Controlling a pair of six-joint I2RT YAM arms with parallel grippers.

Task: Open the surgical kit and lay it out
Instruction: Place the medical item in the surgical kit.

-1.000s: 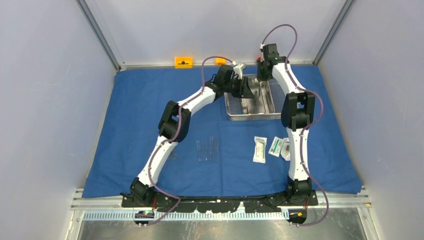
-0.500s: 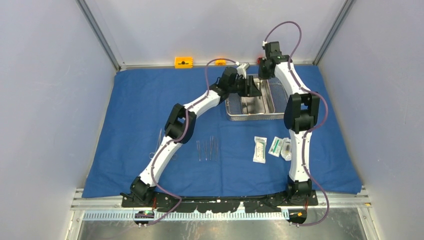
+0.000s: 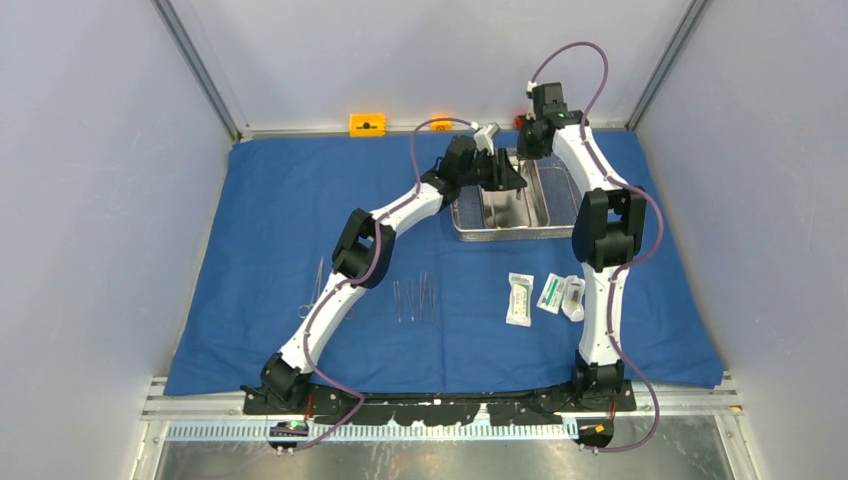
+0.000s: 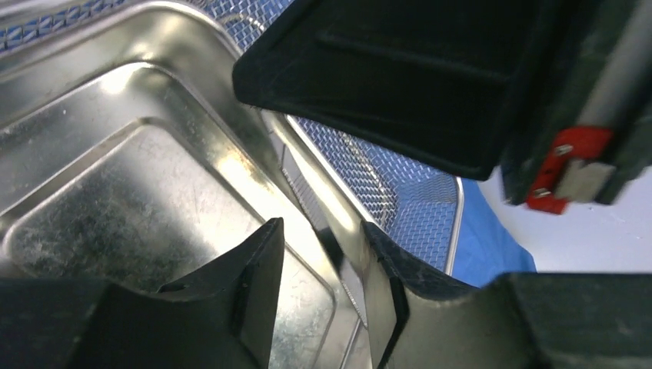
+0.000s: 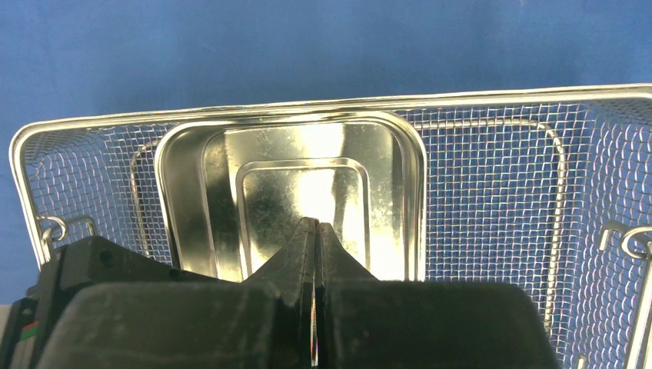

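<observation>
Straddling a slim metal instrument above the shallow rectangular polished-steel tray (image 4: 115,154) with the left gripper (image 4: 323,231), roughly half open: one finger (image 4: 254,292) on each side of the instrument. Not visibly clamped on it.

Holding the right gripper (image 5: 315,224) over the tray's far end, both fingers pressed together with a thin bright line between the pads and the instrument gripped, hanging down. Tray floor directly beyond those closed tips. Tray seated in the left part of the rectangular silver wire-mesh basket (image 5: 477,192), with bare mesh to the right of the fingers.

Basket resting on the large blue cloth wrap (image 3: 280,220), spread flat.

Well back from both pairs of fingers, toward the arm bases: slim metal instruments (image 3: 415,300) laid side by side, and three small white packets (image 3: 520,298) in a row, nearer the right arm.
</observation>
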